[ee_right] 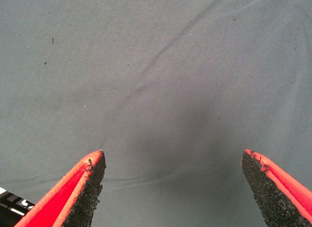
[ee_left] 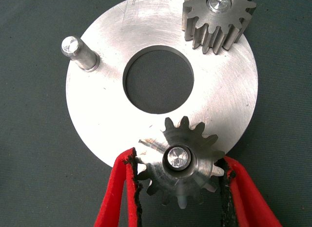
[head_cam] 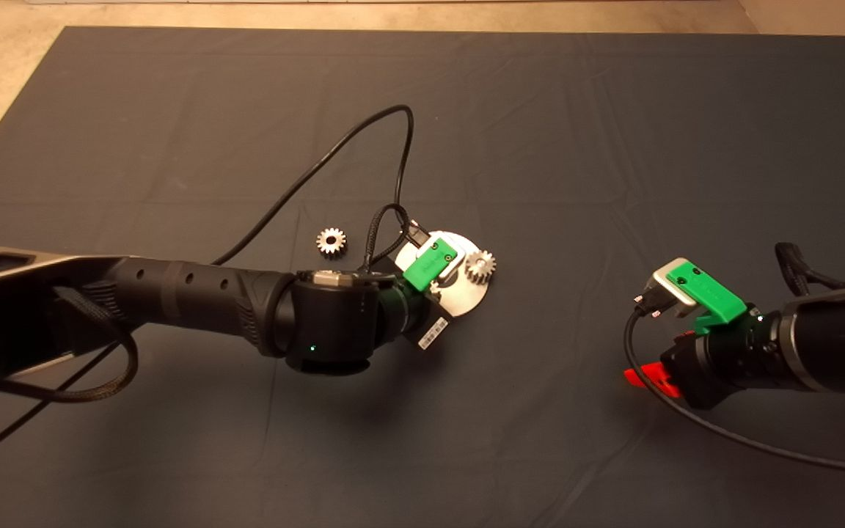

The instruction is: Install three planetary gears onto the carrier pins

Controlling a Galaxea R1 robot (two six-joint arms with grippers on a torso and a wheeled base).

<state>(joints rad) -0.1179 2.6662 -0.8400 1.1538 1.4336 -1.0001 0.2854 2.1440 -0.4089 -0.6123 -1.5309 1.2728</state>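
Observation:
The shiny disc (ee_left: 97, 105) with a large centre hole lies mid-mat (head_cam: 466, 297). One planetary gear (ee_left: 218, 17) sits on a carrier pin, also seen in the head view (head_cam: 480, 265). A second gear (ee_left: 178, 185) sits over another pin, whose top (ee_left: 177, 157) shows in its bore. My left gripper (ee_left: 179, 157) is shut on this gear, pads touching its teeth on both sides. The third pin (ee_left: 78, 52) stands bare. A third gear (head_cam: 331, 240) lies loose on the mat left of the disc. My right gripper (ee_right: 173, 158) is open and empty over bare mat at the right (head_cam: 646, 380).
The left arm's black cable (head_cam: 364, 147) loops over the mat behind the disc. The right arm's cable (head_cam: 723, 433) trails along the mat at the lower right. The mat's far edge meets a pale floor (head_cam: 12, 88).

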